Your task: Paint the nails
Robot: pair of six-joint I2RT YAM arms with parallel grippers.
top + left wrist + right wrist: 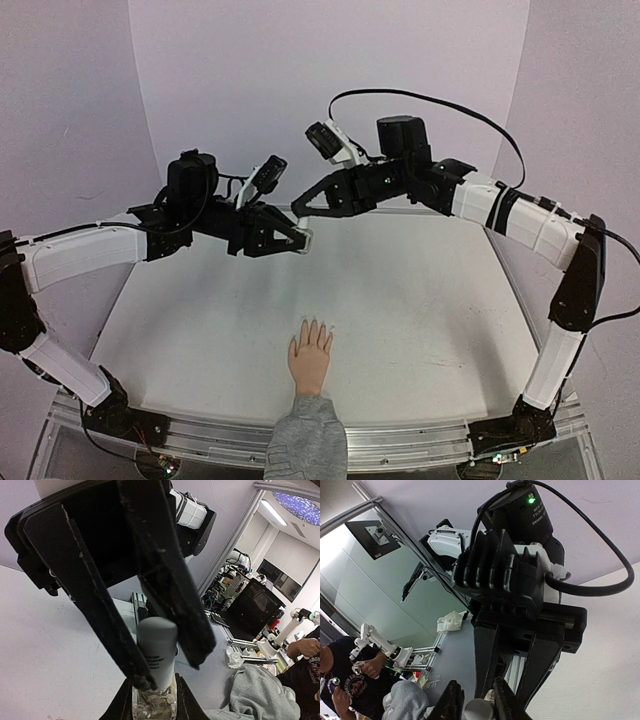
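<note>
Progress: early, prep only. The table (430, 320) has the flesh-coloured hand (311, 358) lying palm down near the front edge, grey sleeve (308, 440) toward me and fingers pointing away. The bottle (155, 703) is up in the air at the far middle, well apart from the hand. Its grey cap (157, 645) looks still on, with no brush out that I can see. The nails (314, 325) look pale and unpainted, though they're too small to be sure. Left to do, by my judgement: get the cap off, bring the brush down, and coat every nail.

Pose: my left arm (80, 255) and right arm (520, 215) are both lifted and reach inward, meeting tip to tip above the far half of the table. My left claw (154, 692) is clamped tight on the clear lower body of the bottle and holds it upright. My right claw (167, 667) comes at it from the opposite side, with its fingers drawn in against both sides of the cap, pinching it. Nothing of mine is near the hand.
</note>
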